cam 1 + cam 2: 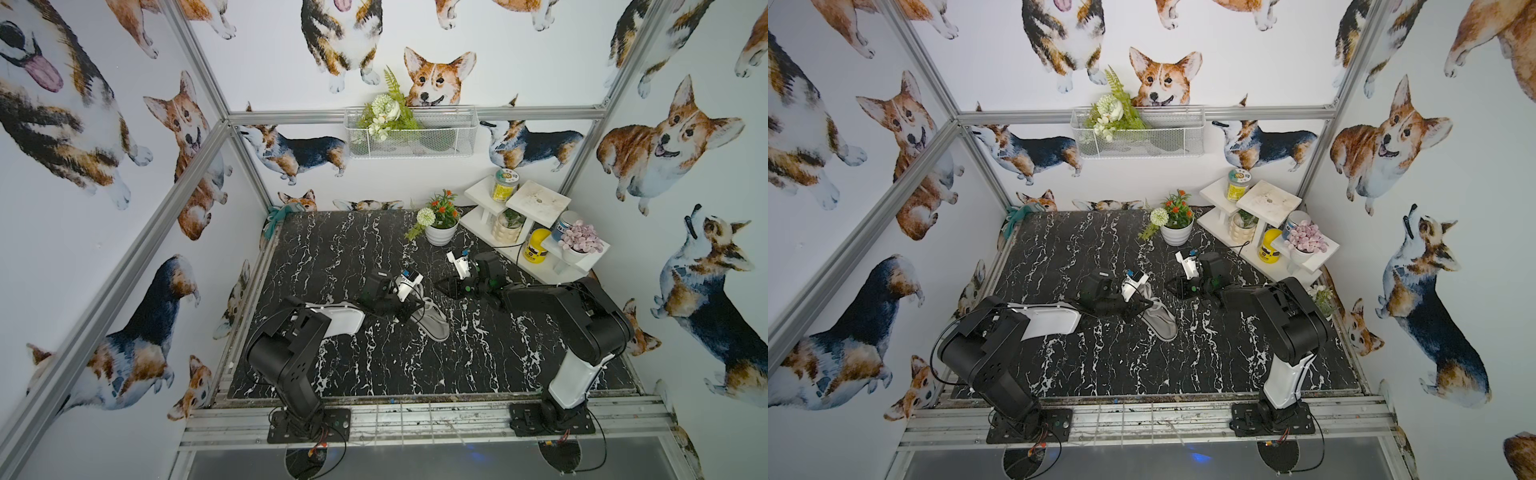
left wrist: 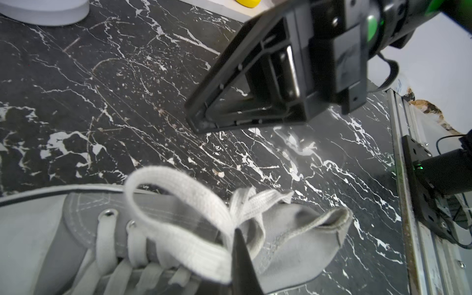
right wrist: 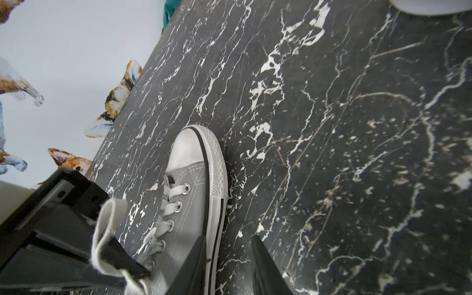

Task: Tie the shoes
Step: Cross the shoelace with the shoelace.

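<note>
No bow looks tied yet on the grey sneaker point(image 3: 189, 184): the left claw point(image 2: 240, 258) pinches one raised white lace loop point(image 2: 184, 245), while the right claw point(image 3: 228, 245) hangs spread and empty nearby.

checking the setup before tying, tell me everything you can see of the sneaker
The sneaker is a grey canvas low-top with a white rubber toe cap, a white sole edge with a black stripe, metal eyelets and flat white laces. It rests on its sole near the middle of the black marble table. The left tool is shut on a lace loop; the right tool is open at its sole edge, contact unclear.
</note>
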Robot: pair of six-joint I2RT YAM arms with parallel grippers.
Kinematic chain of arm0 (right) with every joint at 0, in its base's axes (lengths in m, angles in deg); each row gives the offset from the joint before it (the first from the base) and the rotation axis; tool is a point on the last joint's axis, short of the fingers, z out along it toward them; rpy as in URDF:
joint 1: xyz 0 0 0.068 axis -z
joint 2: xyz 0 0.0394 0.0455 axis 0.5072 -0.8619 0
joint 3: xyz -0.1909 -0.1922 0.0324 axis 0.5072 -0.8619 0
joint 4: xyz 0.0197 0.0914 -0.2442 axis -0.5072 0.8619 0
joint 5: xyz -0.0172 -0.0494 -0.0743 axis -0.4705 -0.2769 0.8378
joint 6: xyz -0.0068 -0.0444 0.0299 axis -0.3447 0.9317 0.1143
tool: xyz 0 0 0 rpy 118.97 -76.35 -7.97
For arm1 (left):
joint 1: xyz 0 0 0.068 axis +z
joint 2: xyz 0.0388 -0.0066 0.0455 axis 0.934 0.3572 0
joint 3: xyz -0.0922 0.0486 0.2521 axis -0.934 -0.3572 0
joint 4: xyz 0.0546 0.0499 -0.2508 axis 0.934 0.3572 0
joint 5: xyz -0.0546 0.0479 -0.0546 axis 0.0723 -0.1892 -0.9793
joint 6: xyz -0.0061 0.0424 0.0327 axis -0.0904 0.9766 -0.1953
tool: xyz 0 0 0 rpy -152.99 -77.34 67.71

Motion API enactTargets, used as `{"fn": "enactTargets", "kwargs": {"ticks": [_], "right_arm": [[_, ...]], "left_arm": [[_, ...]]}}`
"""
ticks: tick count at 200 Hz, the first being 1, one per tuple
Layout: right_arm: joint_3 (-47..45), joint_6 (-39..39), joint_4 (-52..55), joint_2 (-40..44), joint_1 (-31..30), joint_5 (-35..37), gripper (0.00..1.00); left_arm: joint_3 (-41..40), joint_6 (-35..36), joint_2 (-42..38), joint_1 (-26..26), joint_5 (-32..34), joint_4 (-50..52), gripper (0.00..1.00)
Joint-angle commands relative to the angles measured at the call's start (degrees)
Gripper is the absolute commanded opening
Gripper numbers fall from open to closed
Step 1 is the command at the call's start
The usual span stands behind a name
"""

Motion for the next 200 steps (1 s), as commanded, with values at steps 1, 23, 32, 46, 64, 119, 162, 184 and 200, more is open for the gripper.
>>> {"fn": "enactTargets", "kwargs": {"ticks": [1, 23, 32, 46, 64, 119, 162, 184, 200], "right_arm": [[-0.09, 2.7, 1.87, -0.15, -0.37, -3.61, 0.32], [-0.78, 3.44, 2.2, 0.34, -0.66, -6.31, 0.31], [-0.87, 3.82, 2.52, 0.4, -0.75, -7.14, 0.31], [-1.37, 3.88, 2.24, 0.79, -0.78, -8.56, 0.3], [-1.94, 4.01, 1.96, 1.52, -0.81, -9.97, 0.3], [-2.45, 4.64, 1.97, 2.59, -1.04, -13.39, 0.29], [-2.23, 5.43, 3.55, 2.87, -1.56, -14.42, 0.29], [-1.87, 5.26, 3.66, 2.52, -1.85, -14.64, 0.3], [-1.37, 5.25, 4.26, 2.24, -1.91, -14.64, 0.31]], "left_arm": [[-0.17, 0.36, -0.44, -0.04, -0.76, -0.61, 0.0], [-0.17, 0.36, -0.57, -0.04, -0.67, -0.6, 0.0], [-0.12, 0.3, -0.62, 0.02, -0.59, -0.56, 0.0], [-0.01, 0.28, -0.62, -0.01, -0.41, -0.44, 0.0], [-0.08, 0.28, -0.94, 0.02, -0.34, -0.43, 0.0], [-0.24, 0.19, -1.23, -0.06, -0.06, -0.43, 0.0], [-0.17, 0.04, -0.97, -0.02, 0.03, -0.51, 0.0], [-0.04, 0.02, -0.97, -0.06, -0.05, -0.52, 0.0], [-0.17, 0.01, -1.06, -0.06, -0.05, -0.44, 0.0]]}}
